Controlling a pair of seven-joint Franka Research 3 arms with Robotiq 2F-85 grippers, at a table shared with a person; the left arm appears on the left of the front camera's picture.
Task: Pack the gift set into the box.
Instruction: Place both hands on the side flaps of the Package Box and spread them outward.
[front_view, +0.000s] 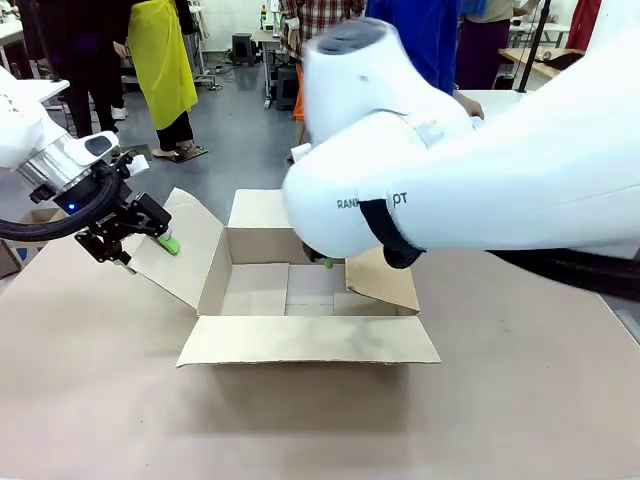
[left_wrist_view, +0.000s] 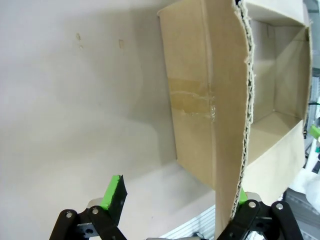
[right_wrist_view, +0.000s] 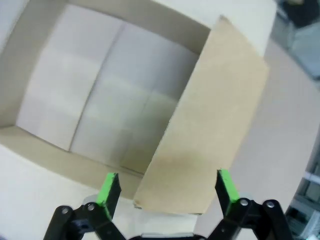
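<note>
— So, how far along are we?
— Barely begun: the brown corrugated cardboard box (front_view: 310, 340) sits open on the desk (front_view: 100, 420), its floor bare, nothing packed.
— Anything in the way?
— Its right flap (right_wrist_view: 210, 125) stands half-raised. Our left jaws and right jaws are released, each straddling a flap.

R end effector (right_wrist_view: 167, 180) jaws apart, box (right_wrist_view: 90, 100) flap (right_wrist_view: 205, 130) betw green pads (right_wrist_view: 108, 189)
</note>
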